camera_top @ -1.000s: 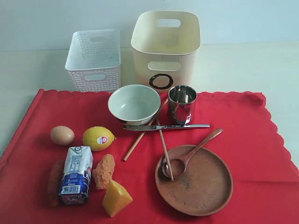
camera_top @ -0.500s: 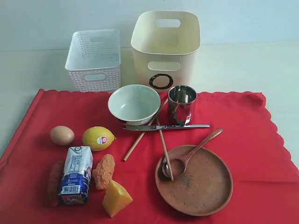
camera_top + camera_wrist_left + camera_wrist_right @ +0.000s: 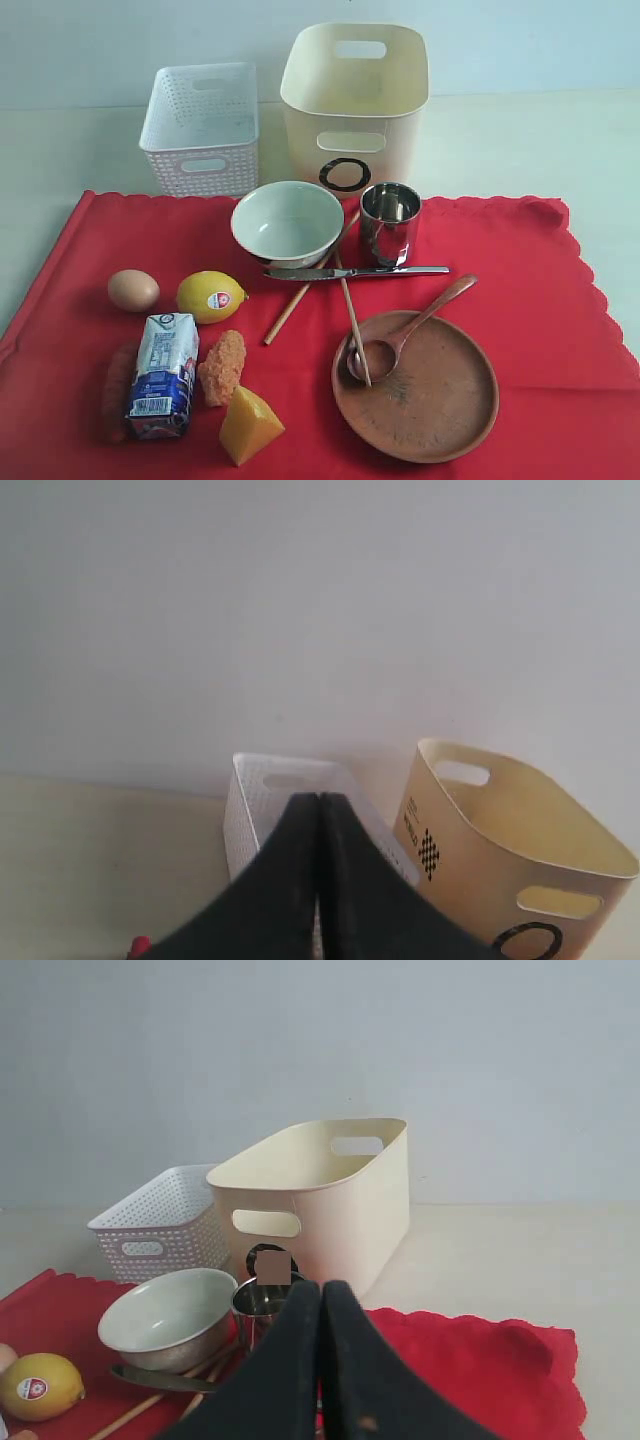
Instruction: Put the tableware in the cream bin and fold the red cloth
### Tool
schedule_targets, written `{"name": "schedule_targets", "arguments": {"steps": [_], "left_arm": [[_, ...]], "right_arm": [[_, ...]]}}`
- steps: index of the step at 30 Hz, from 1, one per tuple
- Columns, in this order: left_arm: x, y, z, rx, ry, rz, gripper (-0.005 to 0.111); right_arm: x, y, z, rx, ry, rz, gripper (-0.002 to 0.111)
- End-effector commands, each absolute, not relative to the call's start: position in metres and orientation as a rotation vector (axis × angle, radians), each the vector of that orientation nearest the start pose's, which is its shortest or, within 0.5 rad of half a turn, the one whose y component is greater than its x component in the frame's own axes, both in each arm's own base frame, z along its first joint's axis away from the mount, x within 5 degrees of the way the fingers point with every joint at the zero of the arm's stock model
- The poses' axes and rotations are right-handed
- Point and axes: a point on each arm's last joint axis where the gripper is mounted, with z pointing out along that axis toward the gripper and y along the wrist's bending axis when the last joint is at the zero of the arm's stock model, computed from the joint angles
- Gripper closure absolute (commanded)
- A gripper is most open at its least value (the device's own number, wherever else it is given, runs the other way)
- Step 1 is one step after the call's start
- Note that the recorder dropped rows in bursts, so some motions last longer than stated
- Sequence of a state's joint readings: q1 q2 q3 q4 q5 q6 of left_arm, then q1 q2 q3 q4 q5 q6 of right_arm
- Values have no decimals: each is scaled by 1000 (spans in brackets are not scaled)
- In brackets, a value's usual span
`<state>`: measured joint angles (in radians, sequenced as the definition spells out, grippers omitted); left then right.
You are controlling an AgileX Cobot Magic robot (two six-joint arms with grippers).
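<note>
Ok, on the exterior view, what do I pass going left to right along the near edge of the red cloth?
milk carton → breaded piece → cheese wedge → round wooden plate. The reddish piece partly hidden behind the carton's left side is left out.

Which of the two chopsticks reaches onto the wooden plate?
The right-hand chopstick: its near end lies on the wooden plate beside the spoon. The other chopstick ends on the red cloth.
</note>
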<state>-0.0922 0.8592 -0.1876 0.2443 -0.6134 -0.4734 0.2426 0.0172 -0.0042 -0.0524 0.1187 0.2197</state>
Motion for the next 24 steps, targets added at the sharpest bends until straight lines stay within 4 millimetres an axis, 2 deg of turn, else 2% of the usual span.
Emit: {"name": "schedule_targets", "arguments": {"steps": [1, 6, 10, 12, 17, 21, 24], "left_arm": [[189, -35, 245, -17, 1643, -461, 106], [230, -51, 237, 147, 1773, -499, 106], [254, -59, 217, 264, 1931, -514, 100], [263, -62, 204, 286, 1990, -534, 94], [270, -62, 173, 288, 2127, -539, 66], [272, -61, 157, 286, 2201, -518, 48], [273, -60, 148, 286, 2243, -503, 39]], "right_arm": [[56, 13, 203, -57, 1611, 315, 108], [56, 13, 203, -57, 1611, 315, 108], [56, 13, 203, -57, 1611, 315, 108], [56, 13, 203, -57, 1611, 315, 108], [56, 13, 203, -57, 1611, 315, 108], [56, 13, 203, -57, 1611, 315, 108], [56, 13, 203, -57, 1611, 315, 108]]}}
